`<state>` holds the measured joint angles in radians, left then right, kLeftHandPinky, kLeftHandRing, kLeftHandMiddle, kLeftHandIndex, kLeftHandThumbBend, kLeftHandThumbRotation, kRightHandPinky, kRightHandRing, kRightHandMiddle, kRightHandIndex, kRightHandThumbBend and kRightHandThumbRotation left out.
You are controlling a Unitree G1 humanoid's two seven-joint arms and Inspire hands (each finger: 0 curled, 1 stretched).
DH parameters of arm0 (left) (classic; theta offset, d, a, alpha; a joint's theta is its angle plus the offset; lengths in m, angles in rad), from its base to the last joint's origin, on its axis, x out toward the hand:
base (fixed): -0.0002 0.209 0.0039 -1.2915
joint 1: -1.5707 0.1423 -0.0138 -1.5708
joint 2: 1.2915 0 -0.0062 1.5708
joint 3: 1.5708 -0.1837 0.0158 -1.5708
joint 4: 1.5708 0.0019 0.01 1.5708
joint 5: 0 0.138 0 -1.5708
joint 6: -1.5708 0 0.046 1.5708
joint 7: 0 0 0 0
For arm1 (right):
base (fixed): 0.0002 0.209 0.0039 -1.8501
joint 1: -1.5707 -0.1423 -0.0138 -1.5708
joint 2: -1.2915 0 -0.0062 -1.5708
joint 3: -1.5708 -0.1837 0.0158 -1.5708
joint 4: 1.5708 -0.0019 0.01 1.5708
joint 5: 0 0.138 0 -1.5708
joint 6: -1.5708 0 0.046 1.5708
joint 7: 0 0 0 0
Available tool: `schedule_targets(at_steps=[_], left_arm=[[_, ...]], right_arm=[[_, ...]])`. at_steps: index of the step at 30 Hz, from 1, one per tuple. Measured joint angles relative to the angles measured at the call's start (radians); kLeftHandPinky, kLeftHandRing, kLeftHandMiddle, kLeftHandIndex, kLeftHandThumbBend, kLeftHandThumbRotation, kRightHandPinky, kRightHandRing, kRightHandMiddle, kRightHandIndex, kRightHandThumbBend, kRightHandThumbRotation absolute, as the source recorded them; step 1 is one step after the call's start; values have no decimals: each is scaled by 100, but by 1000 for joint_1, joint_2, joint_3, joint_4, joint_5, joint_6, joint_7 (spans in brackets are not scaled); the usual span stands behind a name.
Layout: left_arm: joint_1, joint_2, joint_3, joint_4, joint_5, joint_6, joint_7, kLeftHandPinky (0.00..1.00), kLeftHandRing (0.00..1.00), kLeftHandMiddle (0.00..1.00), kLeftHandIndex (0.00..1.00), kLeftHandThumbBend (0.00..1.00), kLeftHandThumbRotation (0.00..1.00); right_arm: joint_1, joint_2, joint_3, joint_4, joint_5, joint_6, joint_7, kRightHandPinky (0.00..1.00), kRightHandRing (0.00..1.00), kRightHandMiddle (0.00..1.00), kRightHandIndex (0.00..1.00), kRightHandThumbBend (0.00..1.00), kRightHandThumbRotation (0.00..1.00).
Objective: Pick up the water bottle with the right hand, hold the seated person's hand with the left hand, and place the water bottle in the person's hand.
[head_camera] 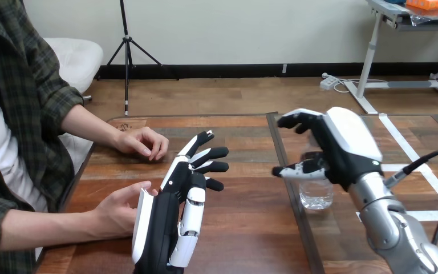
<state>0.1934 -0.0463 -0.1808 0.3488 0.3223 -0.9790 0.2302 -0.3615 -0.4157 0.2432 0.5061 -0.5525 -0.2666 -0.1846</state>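
We see a clear water bottle point(316, 194), a brown wood-grained table point(245, 222), a black-and-white left hand point(168, 222) and right hand point(342, 145), and a silver forearm point(390, 222).

Clear water bottle point(316, 193), upright on the tabletop at the right, its top tucked behind the right hand point(342, 148). The person's hand at lower left point(117, 210) is open, right against the left hand point(171, 217).

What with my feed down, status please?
Left hand open, beside person's lower hand. Right hand open round bottle, bottle on table. Nothing in the way.
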Motion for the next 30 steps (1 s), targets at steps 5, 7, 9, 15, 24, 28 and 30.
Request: schedule_targets(at_steps=[5,7,9,15,24,28,30], left_arm=[[0,0,0,0,1,0,1,56,70,76,86,10,100],[0,0,0,0,1,0,1,56,70,76,86,10,100],[0,0,0,0,1,0,1,56,70,76,86,10,100],[0,0,0,0,1,0,1,56,69,76,86,10,100],[0,0,1,0,1,0,3,56,69,76,86,10,100],[0,0,0,0,-1,0,3,56,69,76,86,10,100],[0,0,0,0,-1,0,3,56,69,76,86,11,100]], right_arm=[[13,13,1,-27,1,-4,9,66,72,74,69,74,0],[20,20,1,-37,1,-6,16,66,72,74,69,73,0],[26,24,3,-48,1,-6,20,66,72,74,68,73,0],[42,29,11,-87,0,-6,41,66,72,74,69,73,0],[54,35,23,-110,-4,-3,49,65,72,74,68,74,0],[55,36,26,-110,-5,-1,49,65,72,74,68,74,0],[56,36,27,-110,-8,4,50,66,72,74,68,74,0]])
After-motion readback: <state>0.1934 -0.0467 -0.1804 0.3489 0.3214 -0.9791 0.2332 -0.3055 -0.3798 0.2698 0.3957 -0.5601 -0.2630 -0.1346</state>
